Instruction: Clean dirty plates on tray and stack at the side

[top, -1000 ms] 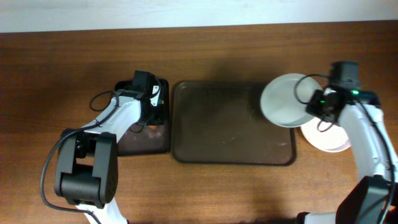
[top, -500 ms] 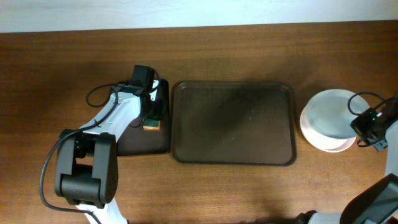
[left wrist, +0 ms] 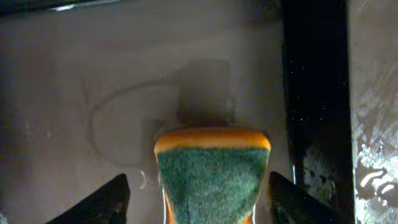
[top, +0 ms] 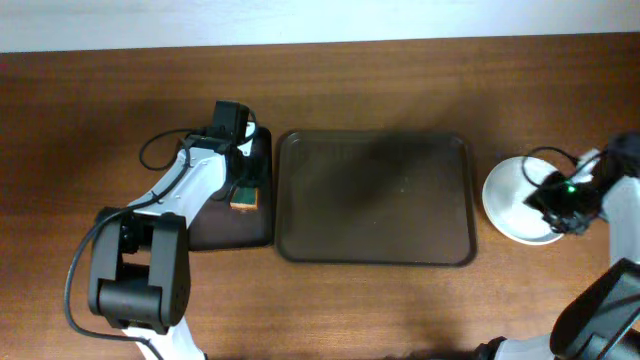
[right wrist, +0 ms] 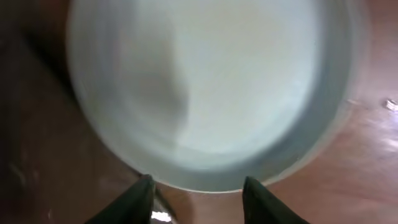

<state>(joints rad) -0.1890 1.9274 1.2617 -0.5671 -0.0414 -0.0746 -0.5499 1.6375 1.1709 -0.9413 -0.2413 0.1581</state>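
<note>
The left gripper (left wrist: 199,182) hangs over a small tray (top: 214,230) on the worktop (top: 100,100). Its fingers (left wrist: 104,203) are spread wide. The sponge (left wrist: 211,169) lies between them, orange-edged with its green scouring face up. A clear gap shows between the sponge and the finger on one side. On the other side the sponge edge is very close to the finger, and contact there cannot be told. The gripper is not closed on the sponge, which rests flat on the small tray's wet-looking surface, just ahead of the fingertips. Past the sponge a faint curved water mark shows on the small tray. Beside the left gripper, toward the right arm, lies the tray (top: 375,205), brown, with bare floor showing across it.

The right gripper (right wrist: 198,182) is on the far side of the tray from the left gripper, over the worktop. Its fingers (right wrist: 133,200) stand apart with nothing clamped between them. The plates (top: 508,196) sit on the worktop directly ahead of these fingers. In the wrist view the near rim lies just at the fingertips. That view is blurred, so it cannot be told whether the tips touch the rim. The topmost inner face looks plain white. From overhead the right gripper covers the plates' outer edge, and how many are stacked cannot be told. The plates are beside the tray, apart from its rim.
</note>
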